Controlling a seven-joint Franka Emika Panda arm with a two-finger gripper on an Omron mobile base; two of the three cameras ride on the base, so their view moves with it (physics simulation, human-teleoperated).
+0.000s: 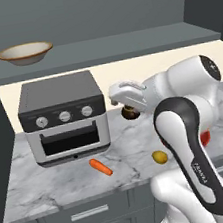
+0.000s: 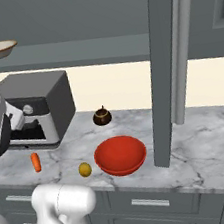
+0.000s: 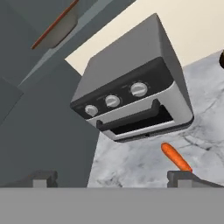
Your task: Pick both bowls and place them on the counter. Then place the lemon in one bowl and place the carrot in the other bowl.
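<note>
**Cream bowl waits on the shelf above the oven**

Nearest the hand camera, the two dark fingertips [image 3: 43, 179] stand far apart with nothing between them, so the jaws are released and empty. The gripper [image 1: 126, 97] hangs just right of the toaster oven [image 1: 64, 118], above the table [image 1: 44, 187]. The carrot [image 1: 100, 167] lies just in front of the oven's right corner, and the lemon [image 1: 160, 157] sits further right of it. The red bowl [image 2: 120, 154] already rests on the table, right of the lemon. The cream bowl [image 1: 25, 53] is on the grey shelf [image 1: 123, 43] above the oven, toward its left side.

The reach up to that bowl looks like the risky step. The oven's top sits close under the shelf, so the arm could strike either one. A shallow rim gives the jaws little to bite; a poor grip could let the bowl tip and fall onto the oven. The small dark pot [image 2: 102, 116], behind and right of the oven, could be knocked on the swing.
</note>
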